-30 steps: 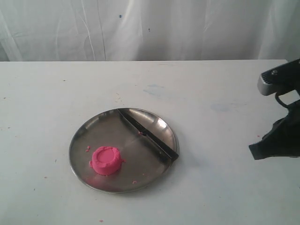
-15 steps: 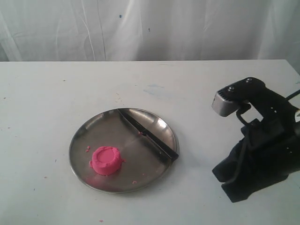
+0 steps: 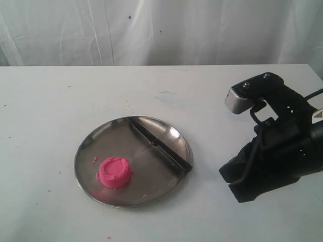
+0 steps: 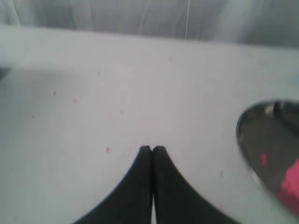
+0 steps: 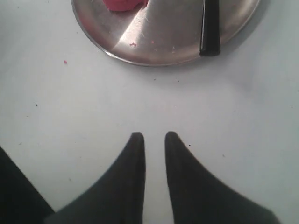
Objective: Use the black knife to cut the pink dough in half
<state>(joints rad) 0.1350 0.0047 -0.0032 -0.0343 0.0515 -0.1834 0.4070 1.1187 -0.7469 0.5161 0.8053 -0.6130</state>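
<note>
The pink dough [image 3: 115, 173] is a round puck on the front left part of a steel plate [image 3: 108, 138]. The black knife [image 3: 159, 145] lies slanted across the plate's right side, its handle end at the rim nearest the right arm. My right gripper [image 3: 233, 184] hovers over the table just right of the plate. In the right wrist view it [image 5: 154, 136] is open and empty, with the knife handle [image 5: 209, 28] and an edge of the dough [image 5: 124, 3] ahead. My left gripper [image 4: 152, 149] is shut and empty over bare table, with the plate [image 4: 261, 140] off to one side.
The white table [image 3: 212, 91] carries small pink crumbs on the plate [image 3: 94, 160] and beside it [image 5: 65, 61]. A white curtain [image 3: 161, 30] hangs behind the table. The right arm's black body [image 3: 282, 146] fills the right side.
The right arm has come in from the right edge of the exterior view and now sits close to the plate's right side. Plate, dough and knife have not moved.
</note>
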